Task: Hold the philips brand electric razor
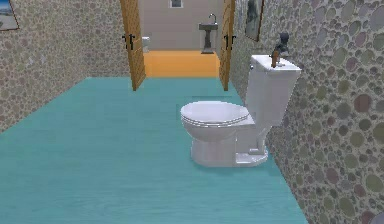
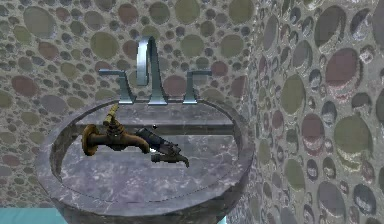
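A stone-patterned basin [image 2: 60, 170] sits in a corner of pebble walls in the arm side view, with a grey tap [image 2: 152, 72] behind it. In the bowl lies a dark, elongated thing [image 2: 158, 146] with a narrower end toward the right; it could be the electric razor. Touching it on the left lies a brown, bronze-coloured thing [image 2: 102, 135]. In the forward view a small dark and brown object [image 1: 283, 47] stands on the toilet's tank [image 1: 270, 85].
A white toilet [image 1: 222, 128] stands against the pebble wall at the forward view's right, on a teal floor [image 1: 90, 150]. Beyond it, two wooden doors [image 1: 132, 42] stand ajar onto an orange-floored room with a pedestal sink [image 1: 208, 33]. Framed pictures [image 1: 252, 16] hang on the walls.
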You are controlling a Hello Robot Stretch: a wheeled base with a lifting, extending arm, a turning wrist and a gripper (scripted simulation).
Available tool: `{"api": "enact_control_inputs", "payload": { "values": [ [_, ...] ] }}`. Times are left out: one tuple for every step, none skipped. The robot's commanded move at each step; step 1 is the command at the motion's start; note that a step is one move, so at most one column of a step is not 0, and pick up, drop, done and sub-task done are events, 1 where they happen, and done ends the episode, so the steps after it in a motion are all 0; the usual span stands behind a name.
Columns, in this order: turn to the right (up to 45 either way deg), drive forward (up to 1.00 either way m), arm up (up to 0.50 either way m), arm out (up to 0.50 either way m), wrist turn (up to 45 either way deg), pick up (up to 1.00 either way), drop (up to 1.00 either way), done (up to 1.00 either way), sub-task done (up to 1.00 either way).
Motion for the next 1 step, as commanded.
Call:
{"api": "enact_control_inputs", "payload": {
  "values": [
    [0.0,0.0,0.5,0.0,0.0,0.0,0.0,0.0,0.0]
  ]
}}
